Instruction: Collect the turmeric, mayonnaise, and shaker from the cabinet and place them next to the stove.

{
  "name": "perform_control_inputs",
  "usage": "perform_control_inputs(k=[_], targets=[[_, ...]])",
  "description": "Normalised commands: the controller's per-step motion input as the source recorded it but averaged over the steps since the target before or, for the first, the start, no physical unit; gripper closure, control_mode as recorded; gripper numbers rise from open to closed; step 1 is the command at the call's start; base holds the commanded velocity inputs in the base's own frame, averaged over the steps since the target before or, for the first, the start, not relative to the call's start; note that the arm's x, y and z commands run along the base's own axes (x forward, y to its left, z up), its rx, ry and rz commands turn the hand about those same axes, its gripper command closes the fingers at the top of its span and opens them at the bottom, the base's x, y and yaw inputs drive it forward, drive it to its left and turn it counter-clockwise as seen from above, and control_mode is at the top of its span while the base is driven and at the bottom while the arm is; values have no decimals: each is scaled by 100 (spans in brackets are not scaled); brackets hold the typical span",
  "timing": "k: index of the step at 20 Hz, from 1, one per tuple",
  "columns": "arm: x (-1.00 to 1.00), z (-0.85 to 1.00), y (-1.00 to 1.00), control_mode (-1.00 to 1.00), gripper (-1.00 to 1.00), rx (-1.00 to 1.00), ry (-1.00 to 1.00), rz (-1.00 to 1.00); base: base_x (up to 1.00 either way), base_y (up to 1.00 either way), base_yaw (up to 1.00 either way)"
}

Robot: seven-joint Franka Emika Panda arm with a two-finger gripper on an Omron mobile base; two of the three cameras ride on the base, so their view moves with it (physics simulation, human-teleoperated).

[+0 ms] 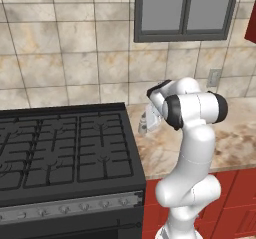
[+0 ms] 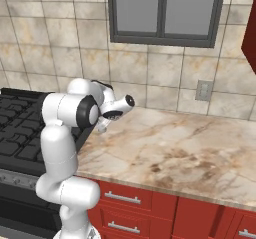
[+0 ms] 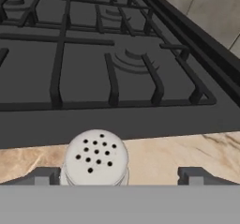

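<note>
**Ana:** Shaker (image 3: 96, 158) placement looks finished to me. In the hand view it sits at the lower middle of the frame, upright on the marble counter (image 3: 178, 150), just beside the black edge of the stove (image 3: 117, 54) that runs across the upper part.

**Ben:** And the gripper (image 3: 119, 176)?

**Ana:** Spread wide. The 2 dark fingertips (image 3: 197, 175) stand at the lower left and lower right of that frame; the left one is close beside the shaker and I cannot tell whether it touches, while the right one is well apart. Nothing is held.

**Ben:** So the step in hand is letting go and backing off. How would you do it well?

**Ana:** I'd lift straight away from the counter along the fingers' own line, with no sideways swing, because the shaker is small and I judge it tips easily if that left finger brushes it. Keep the fingers wide until the hand has cleared the perforated top.

**Ben:** Where is it in the base views?

**Ana:** In the left base view the shaker (image 1: 143, 124) shows at middle frame, just right of the stove (image 1: 65, 148), partly behind the arm. In the right base view the gripper (image 2: 103, 125) hangs at middle left, over the counter (image 2: 165, 153) edge by the range.

**Ben:** Remaining work?

**Ana:** I see no jars beside the stove, so I'd guess turmeric and mayonnaise still need fetching.
</note>
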Motion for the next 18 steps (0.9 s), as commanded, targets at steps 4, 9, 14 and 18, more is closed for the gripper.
perform_control_inputs(k=[4,9,14,18], targets=[[6,0,-10,-100,-100,0,-3,0,0,0,0],[19,0,-14,-100,-100,0,0,0,0,0,0],[19,0,-9,-100,-100,0,0,0,0,0,0],[0,0,0,-100,-100,0,-3,0,0,0,0]])
